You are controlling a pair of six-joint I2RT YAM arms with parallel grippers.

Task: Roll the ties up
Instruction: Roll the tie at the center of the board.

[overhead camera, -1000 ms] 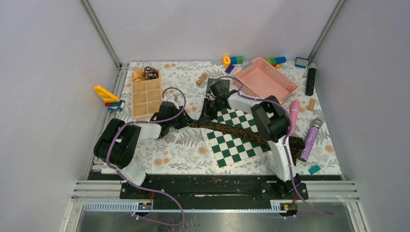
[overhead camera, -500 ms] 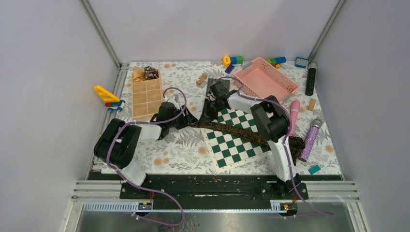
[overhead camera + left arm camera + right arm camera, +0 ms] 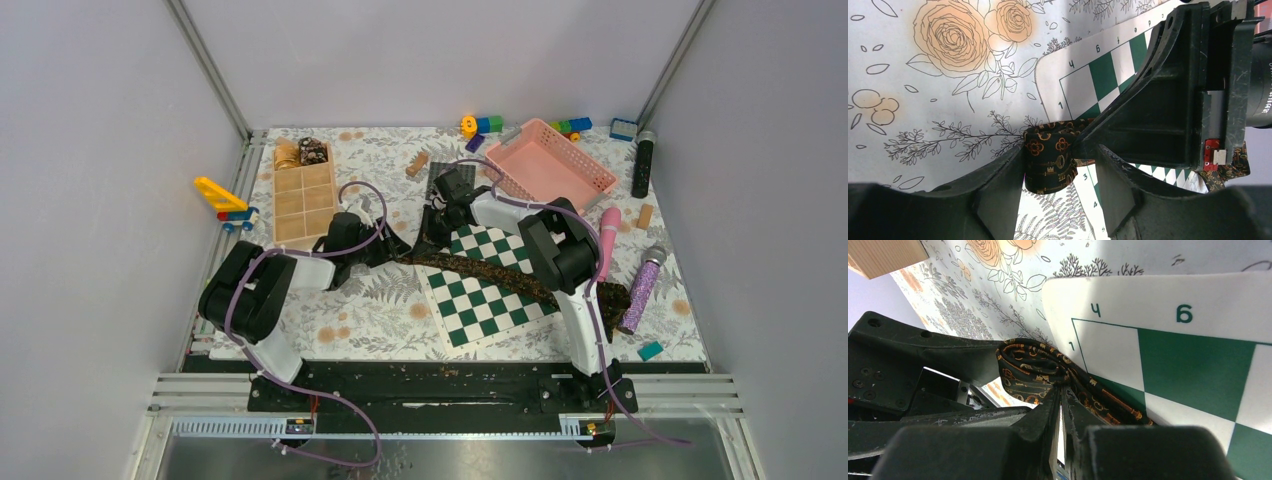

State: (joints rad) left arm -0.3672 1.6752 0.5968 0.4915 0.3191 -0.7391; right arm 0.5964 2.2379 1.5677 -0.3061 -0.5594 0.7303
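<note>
Pinching the fold at the heart of the roll, the right pincer has its 2 fingers closed on the dark, gold-patterned tie right at the left corner of the chessboard. The left pincer stands astride the rolled end. Its jaws are parted, with 1 finger touching the cloth and a sliver of light showing beside the other.

The tie's long axis runs from that corner diagonally across the chessboard to its right near side, passing under the right forearm. So the unrolled length lies away from both pincers, toward the right arm's base. The 2 pincers meet almost tip to tip at the rolled end; neither is clearly nearer.

The coming turn, as I judge it, must carry the roll along that diagonal onto the board. Little room is left between the fingers (a collision is the likeliest fault). Left of the chessboard the floral surface offers space for the left arm to back off, with the wooden tray farther beyond that corner.
</note>
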